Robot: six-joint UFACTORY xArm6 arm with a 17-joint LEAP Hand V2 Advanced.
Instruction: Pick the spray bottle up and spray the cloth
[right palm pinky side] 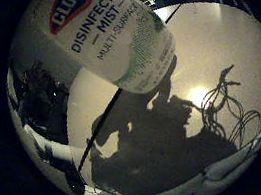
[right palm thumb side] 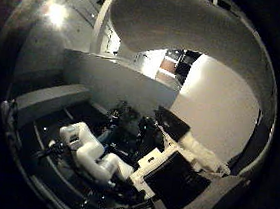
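Bottle lifted close to the palm, grip unverified, cloth out of sight

I am seeing the spray bottle filling the little finger side view, tilted, its labelled body right up against the palm and raised above the pale bench. On the bench below, a dark shadow of the arm and hand is spreading, and nothing is sitting between bottle and surface, so I am judging the bottle is off the bench. In the thumb side view the bottle's curved white wall is arching over the scene, and the white segments of a separate robot arm are showing below it, across the room. I cannot tell from either view whether the fingers are curled round the bottle or merely resting against it, so I cannot tell the hand's state.

What is worrying me: I am not seeing the trigger or nozzle anywhere, so any squeeze could be landing on the smooth body instead and pushing the bottle out of the grasp. With the bottle tilted, it may also be sliding downward through the fingers. I am not finding the cloth in either view, so a spray now risks wetting the bench
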